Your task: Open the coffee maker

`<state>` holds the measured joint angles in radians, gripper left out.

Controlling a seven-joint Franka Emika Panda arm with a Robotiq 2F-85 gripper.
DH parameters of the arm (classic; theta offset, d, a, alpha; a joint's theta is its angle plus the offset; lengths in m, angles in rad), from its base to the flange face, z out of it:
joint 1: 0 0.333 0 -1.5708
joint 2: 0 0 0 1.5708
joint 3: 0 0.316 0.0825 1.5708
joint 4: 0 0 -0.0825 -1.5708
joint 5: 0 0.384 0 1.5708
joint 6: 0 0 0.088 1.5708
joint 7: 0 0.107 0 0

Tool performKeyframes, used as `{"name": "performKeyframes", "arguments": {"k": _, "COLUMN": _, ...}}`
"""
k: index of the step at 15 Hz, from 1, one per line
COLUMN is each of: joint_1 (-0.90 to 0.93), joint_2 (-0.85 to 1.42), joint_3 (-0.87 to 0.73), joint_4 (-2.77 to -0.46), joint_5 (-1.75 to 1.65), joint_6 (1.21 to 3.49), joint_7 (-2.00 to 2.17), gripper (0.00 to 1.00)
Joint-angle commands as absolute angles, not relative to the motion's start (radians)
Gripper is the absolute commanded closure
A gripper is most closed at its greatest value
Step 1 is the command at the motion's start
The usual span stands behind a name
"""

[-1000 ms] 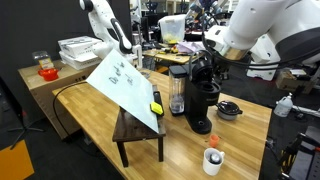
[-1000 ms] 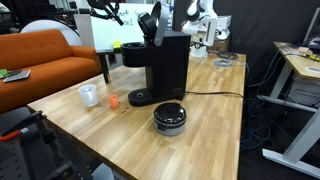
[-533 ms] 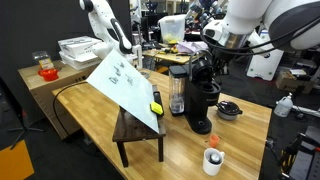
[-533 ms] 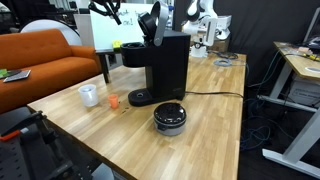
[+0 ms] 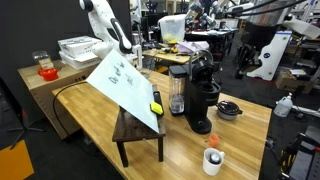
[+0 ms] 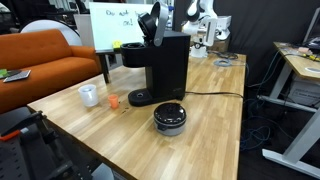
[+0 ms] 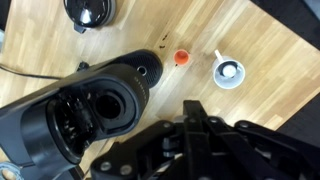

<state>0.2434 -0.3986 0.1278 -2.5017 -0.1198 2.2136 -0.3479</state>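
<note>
The black coffee maker [image 5: 203,97] stands on the wooden table [image 5: 245,135] with its hinged lid [image 5: 206,62] raised. It also shows in the exterior view from the other side [image 6: 166,66], lid [image 6: 150,20] tipped up. In the wrist view I look down into its open round pod chamber [image 7: 100,112]. My gripper [image 5: 243,62] hangs high up and off to the side of the machine, touching nothing. In the wrist view its fingers [image 7: 191,110] look pressed together and empty.
A small black round dish [image 6: 170,118] [image 5: 230,110] sits next to the machine. A white cup [image 6: 89,95] [image 7: 229,72] and an orange cap [image 6: 114,101] [image 7: 181,58] lie near it. A tilted whiteboard [image 5: 125,82] and a small dark side table [image 5: 140,132] stand by the table's end.
My arm, already clear of the coffee maker, has swung farther up and away to the side. The lid stays raised. Nothing else has moved.
</note>
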Motion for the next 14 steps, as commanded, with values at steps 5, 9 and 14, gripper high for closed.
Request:
{"name": "performKeyframes", "arguments": {"k": 5, "joint_1": 0.256, "joint_2": -0.742, "joint_3": 0.125, "joint_4": -2.703, "joint_5": -0.067, "joint_6": 1.925, "joint_7": -0.204, "gripper": 0.77}}
{"name": "performKeyframes", "arguments": {"k": 9, "joint_1": 0.267, "joint_2": -0.782, "joint_3": 0.126, "joint_4": -2.734, "joint_5": -0.007, "joint_6": 1.869, "joint_7": -0.19, "gripper": 0.78}}
{"name": "performKeyframes", "arguments": {"k": 14, "joint_1": 0.271, "joint_2": -0.812, "joint_3": 0.122, "joint_4": -2.751, "joint_5": 0.008, "joint_6": 1.866, "joint_7": -0.181, "gripper": 0.67}}
